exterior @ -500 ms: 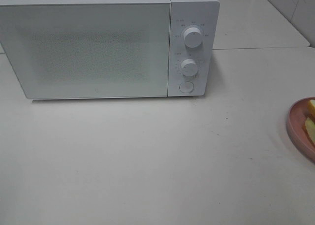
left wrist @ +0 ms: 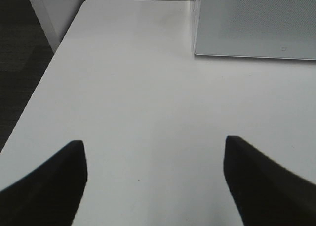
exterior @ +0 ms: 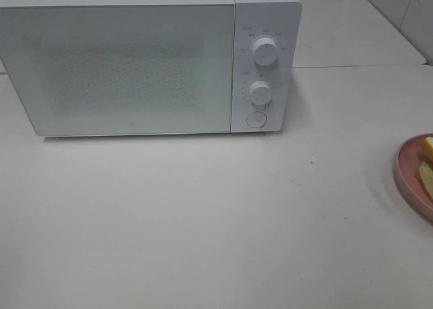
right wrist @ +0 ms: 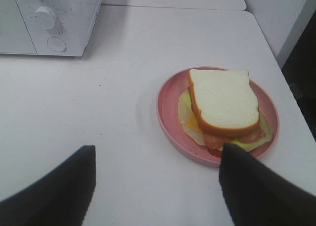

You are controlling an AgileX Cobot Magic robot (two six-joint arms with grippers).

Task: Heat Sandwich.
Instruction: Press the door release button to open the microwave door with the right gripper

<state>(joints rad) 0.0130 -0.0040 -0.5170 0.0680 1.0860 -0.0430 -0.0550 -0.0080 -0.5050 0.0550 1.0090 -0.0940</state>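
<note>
While both of my arms hang over the pale off-white tabletop (exterior: 203,221), my left gripper (left wrist: 154,143) stands released. Its two dark fingers are spread wide, with only bare table surface showing between them. My right gripper (right wrist: 158,148) is spread just as wide and grasps nothing.

The right wrist camera looks down on the sandwich (right wrist: 224,100). It has soft white bread with a tan crust and a reddish and yellow filling, perhaps tomato and cheese, though I cannot be sure from this angle. It lies on a round pink plate (right wrist: 165,107) close to the table's right edge. In that wrist view, the tip of one right finger overlaps the plate's near rim. I cannot tell whether it touches the rim or only hangs above it.

From the high camera, only a slice of the plate and a sliver of the sandwich show at the right border.

A white box-shaped microwave oven (exterior: 135,65) stands at the back of the table with its wide frosted door closed. Its right-hand panel carries two round white knobs, the upper knob (exterior: 265,50) above the lower knob (exterior: 260,91). A round white button (exterior: 256,120) sits beneath them. The plate is well apart from the oven, off to its right.
</note>
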